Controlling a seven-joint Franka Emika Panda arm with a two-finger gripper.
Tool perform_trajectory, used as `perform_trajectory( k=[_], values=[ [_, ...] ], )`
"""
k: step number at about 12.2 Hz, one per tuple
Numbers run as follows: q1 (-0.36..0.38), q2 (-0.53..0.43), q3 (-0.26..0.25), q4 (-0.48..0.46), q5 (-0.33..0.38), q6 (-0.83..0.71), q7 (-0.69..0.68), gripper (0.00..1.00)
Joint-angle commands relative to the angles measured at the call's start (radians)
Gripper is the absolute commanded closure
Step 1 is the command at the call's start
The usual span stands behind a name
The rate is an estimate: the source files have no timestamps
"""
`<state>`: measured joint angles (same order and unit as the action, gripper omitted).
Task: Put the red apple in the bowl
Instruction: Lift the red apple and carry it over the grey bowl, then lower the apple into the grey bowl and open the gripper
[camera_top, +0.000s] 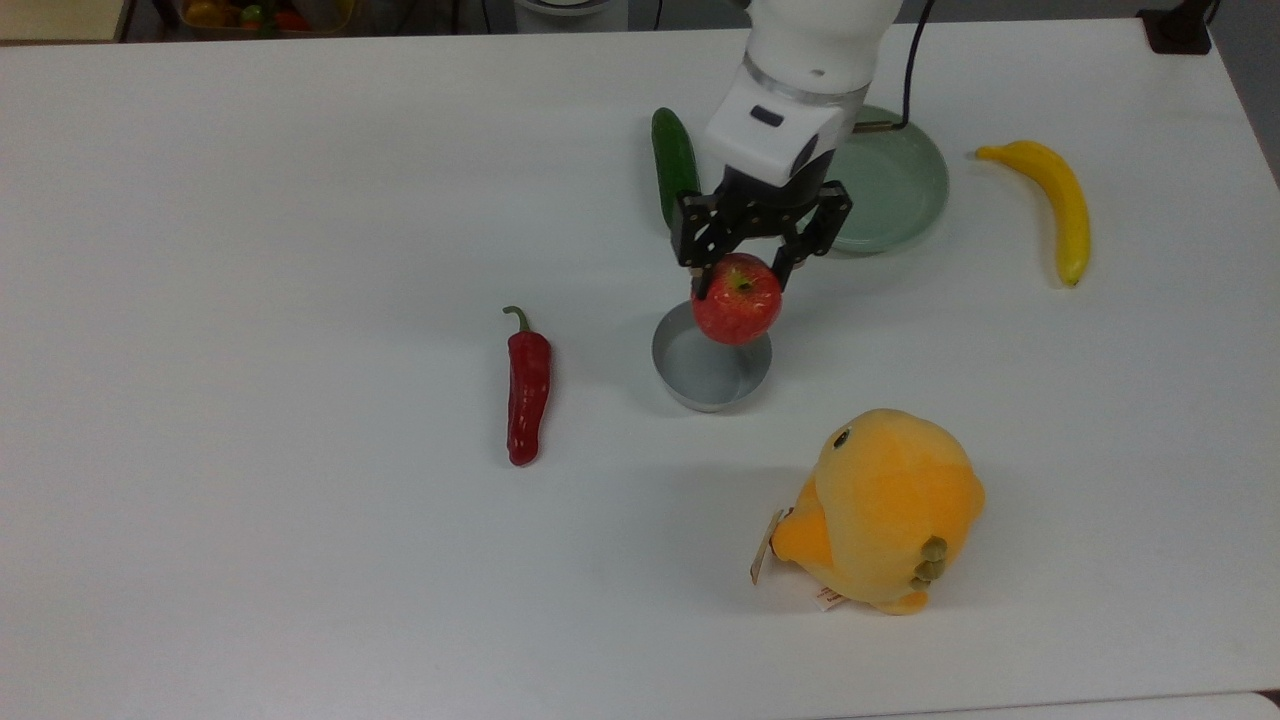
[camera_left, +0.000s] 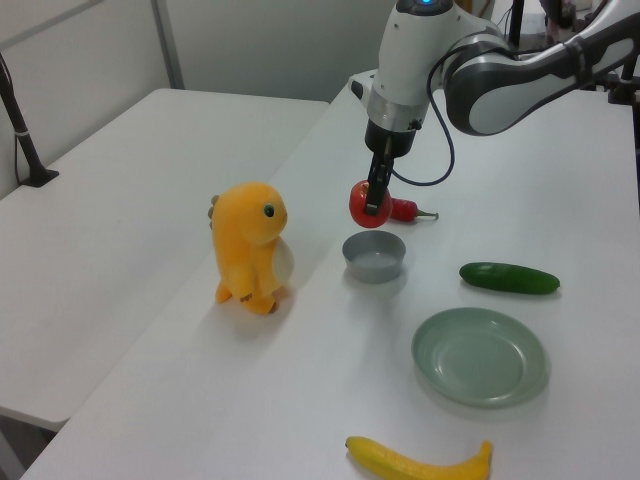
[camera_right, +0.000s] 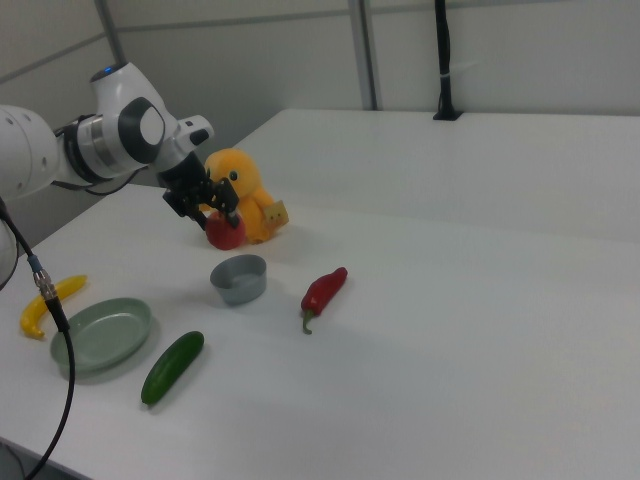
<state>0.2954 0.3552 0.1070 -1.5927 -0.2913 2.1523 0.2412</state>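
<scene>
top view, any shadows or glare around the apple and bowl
In the top view, soft diffuse shadows fall on the white table to the left of the bowl and the plush toy; no harsh glare, just a faint sheen on the red apple held in the gripper. In the left view, shadows are equally faint.

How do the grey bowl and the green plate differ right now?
The bowl is grey, small and deep with straight sides; the plate is pale green, wider and shallow. The apple, gripped by the end effector, hangs above the bowl, while nothing hangs over the plate in the left view. Both are round, empty and upright on the table.
</scene>
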Motion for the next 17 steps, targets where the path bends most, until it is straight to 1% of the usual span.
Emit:
perform_trajectory(
  k=[1, 3, 5, 6, 7, 8, 9, 10, 14, 16, 17],
  values=[
    [-0.01, 0.02, -0.01, -0.024, 0.009, -0.003, -0.036, 0.67],
    [-0.01, 0.042, -0.009, -0.039, -0.002, 0.001, -0.036, 0.65],
    [-0.008, 0.063, -0.006, -0.047, -0.002, 0.055, -0.028, 0.65],
    [-0.005, 0.067, -0.004, -0.047, -0.002, 0.058, -0.026, 0.61],
    [-0.005, 0.073, -0.003, -0.046, -0.002, 0.06, -0.025, 0.5],
    [-0.005, 0.074, -0.003, -0.046, -0.002, 0.06, -0.023, 0.17],
    [-0.005, 0.076, -0.003, -0.046, -0.003, 0.06, -0.025, 0.14],
    [-0.008, 0.076, -0.003, -0.046, -0.003, 0.06, -0.026, 0.0],
    [-0.012, 0.074, -0.003, -0.044, 0.0, 0.057, -0.023, 0.0],
    [-0.027, 0.054, -0.009, -0.044, 0.009, 0.035, -0.016, 0.0],
    [-0.033, 0.035, -0.009, -0.044, 0.009, 0.0, 0.002, 0.0]
  ],
)
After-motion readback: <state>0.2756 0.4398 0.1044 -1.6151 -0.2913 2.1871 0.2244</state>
